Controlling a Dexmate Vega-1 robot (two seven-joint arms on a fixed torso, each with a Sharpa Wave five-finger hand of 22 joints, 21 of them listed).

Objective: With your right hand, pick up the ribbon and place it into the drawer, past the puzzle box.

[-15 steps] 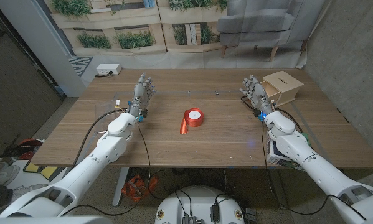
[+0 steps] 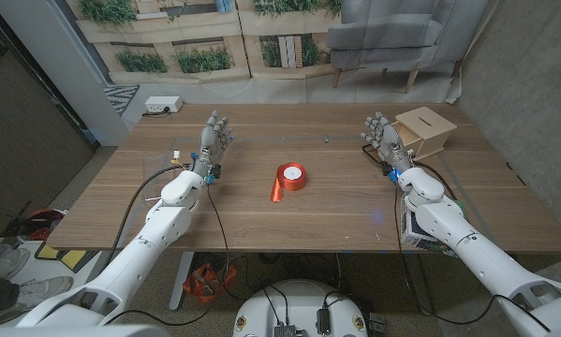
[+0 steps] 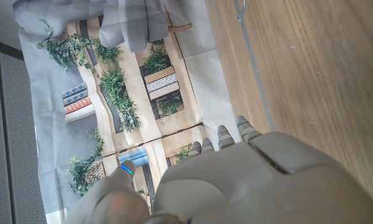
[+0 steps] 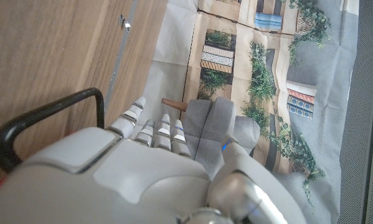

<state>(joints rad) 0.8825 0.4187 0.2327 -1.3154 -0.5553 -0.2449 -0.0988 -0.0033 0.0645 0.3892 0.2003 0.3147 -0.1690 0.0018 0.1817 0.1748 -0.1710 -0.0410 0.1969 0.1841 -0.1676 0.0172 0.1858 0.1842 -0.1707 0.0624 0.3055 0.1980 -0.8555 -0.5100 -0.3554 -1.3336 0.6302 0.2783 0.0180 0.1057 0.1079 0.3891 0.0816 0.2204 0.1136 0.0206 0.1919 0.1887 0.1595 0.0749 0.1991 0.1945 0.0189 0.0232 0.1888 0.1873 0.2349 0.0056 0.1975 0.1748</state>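
Red ribbon (image 2: 289, 177) lying flat (tail toward robot).

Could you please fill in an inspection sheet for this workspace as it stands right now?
Surface: wooden table, bare wood over most of it.
Job's things: red ribbon spool at the table's middle, a loose tail trailing toward the near edge; wooden box with a slot on top at the far right corner; whether it has a drawer cannot be told.
Clutter: small white device on the table at its far left corner.
Hands: left hand and right hand open, fingers up, holding nothing.
Cables: black cables along the left arm.
Surroundings: grey armchair, plant-print backdrop.
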